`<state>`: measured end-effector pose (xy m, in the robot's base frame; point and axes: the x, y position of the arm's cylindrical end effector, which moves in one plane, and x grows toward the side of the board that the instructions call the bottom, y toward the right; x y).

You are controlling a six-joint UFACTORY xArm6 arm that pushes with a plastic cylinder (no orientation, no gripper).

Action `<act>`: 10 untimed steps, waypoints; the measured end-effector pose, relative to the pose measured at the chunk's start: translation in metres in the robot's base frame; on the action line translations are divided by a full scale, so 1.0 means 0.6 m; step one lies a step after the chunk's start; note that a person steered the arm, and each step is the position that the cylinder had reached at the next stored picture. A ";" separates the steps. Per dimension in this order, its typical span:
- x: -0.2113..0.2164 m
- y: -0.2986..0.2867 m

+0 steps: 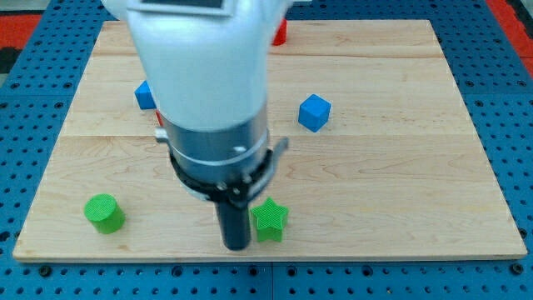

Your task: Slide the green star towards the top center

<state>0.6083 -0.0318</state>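
Green star (270, 220) near the board's (400, 192) bottom edge, my tip (236, 245) touching its left.

The green star (270, 220) is lying flat in the lower middle of the frame, a little right of the frame's centre line and close to the bottom edge of the wooden board (400, 192). It is showing a bright green top face with short blunt points and darker green side walls, and it is sitting upright on its base, not tipped. My tip (236, 245) is resting just beside it on the view's left, so close that the two are looking as if they are touching.
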 end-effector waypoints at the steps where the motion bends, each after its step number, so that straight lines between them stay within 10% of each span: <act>1: 0.016 0.009; 10: -0.175 0.022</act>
<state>0.5035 -0.0184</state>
